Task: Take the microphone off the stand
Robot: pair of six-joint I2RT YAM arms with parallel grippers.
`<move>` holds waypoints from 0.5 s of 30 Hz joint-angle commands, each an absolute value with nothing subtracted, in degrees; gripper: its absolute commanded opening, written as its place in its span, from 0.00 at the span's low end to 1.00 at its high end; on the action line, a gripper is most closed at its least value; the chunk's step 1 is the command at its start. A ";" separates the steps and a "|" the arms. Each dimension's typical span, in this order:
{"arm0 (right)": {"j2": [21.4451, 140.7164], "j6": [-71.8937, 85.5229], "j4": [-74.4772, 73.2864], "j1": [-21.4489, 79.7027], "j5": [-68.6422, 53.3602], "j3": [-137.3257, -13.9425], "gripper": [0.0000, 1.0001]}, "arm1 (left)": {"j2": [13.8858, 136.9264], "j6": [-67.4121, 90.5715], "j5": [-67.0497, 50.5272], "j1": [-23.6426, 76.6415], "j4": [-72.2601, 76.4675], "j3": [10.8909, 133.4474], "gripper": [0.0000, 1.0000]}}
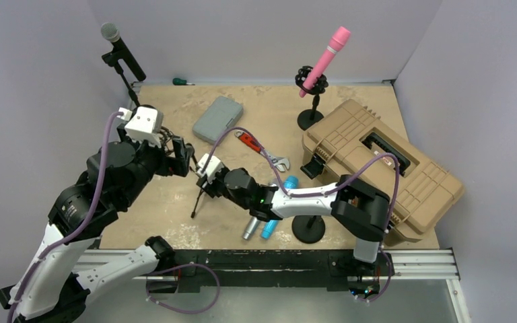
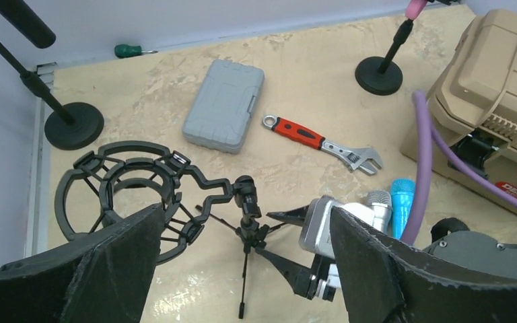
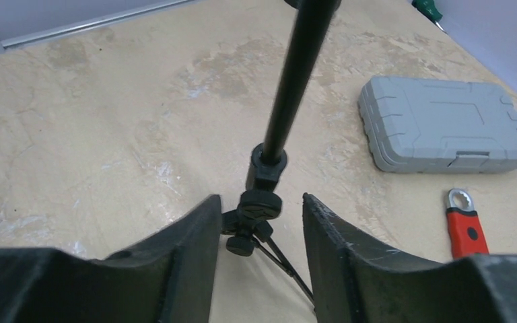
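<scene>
Four microphones: pink microphone [image 1: 326, 57] clipped in a stand beyond the tan plastic toolbox [image 1: 377, 168], black microphone [image 1: 124, 54] far left of it, silver microphone [image 2: 379, 204] and blue microphone [image 2: 402, 197] lying just left; left gripper [image 2: 241, 229] wide, right gripper [image 3: 259, 202] slightly parted astride black tripod stand [image 3: 289, 101]

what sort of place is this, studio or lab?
Probably a lab robot test cell, not a studio: plain walls box in the table, arms bolted to a rail, props mix a pink microphone with a tan toolbox.
</scene>
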State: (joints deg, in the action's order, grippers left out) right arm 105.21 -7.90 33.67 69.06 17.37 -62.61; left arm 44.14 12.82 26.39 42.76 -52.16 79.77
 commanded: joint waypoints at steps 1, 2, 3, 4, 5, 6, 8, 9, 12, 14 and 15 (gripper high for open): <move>99.47 0.44 31.52 66.37 12.29 -64.59 0.49 | 43.57 14.18 25.16 42.45 -50.29 79.93 0.89; 98.75 2.74 30.41 65.66 10.86 -64.67 0.52 | 43.63 14.08 25.03 42.51 -50.00 80.04 0.89; 97.95 4.77 29.32 65.03 9.74 -64.64 0.55 | 43.72 13.88 24.86 42.52 -49.67 80.09 0.90; 97.24 6.63 28.55 64.49 8.85 -64.34 0.58 | 43.88 13.70 24.55 42.49 -49.27 80.00 0.89; 96.46 8.32 27.64 63.92 7.82 -64.00 0.61 | 44.00 13.49 24.26 42.48 -48.96 79.98 0.90; 95.89 10.55 26.63 63.31 6.54 -63.74 0.62 | 44.29 13.38 23.98 42.49 -48.86 80.02 0.90; 94.70 13.92 25.17 61.81 3.04 -63.02 0.63 | 44.86 13.36 23.70 42.52 -48.98 79.95 0.90; 94.18 15.63 24.99 61.02 1.46 -62.48 0.63 | 45.06 13.45 23.54 42.51 -49.09 79.71 0.90; 92.41 18.77 24.89 60.07 0.09 -61.24 0.63 | 44.98 13.69 23.26 42.45 -48.71 78.37 0.90; 91.44 19.37 24.30 60.03 -1.20 -61.13 0.64 | 45.11 14.00 22.86 42.50 -48.40 77.17 0.90; 90.85 19.44 23.92 60.03 -1.25 -61.09 0.64 | 45.50 14.31 22.65 42.54 -48.56 76.78 0.90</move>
State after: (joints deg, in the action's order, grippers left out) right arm 93.84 14.41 25.54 59.83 2.94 -61.76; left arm 44.73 12.99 24.01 42.76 -50.59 78.63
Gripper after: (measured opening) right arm 0.634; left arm 0.898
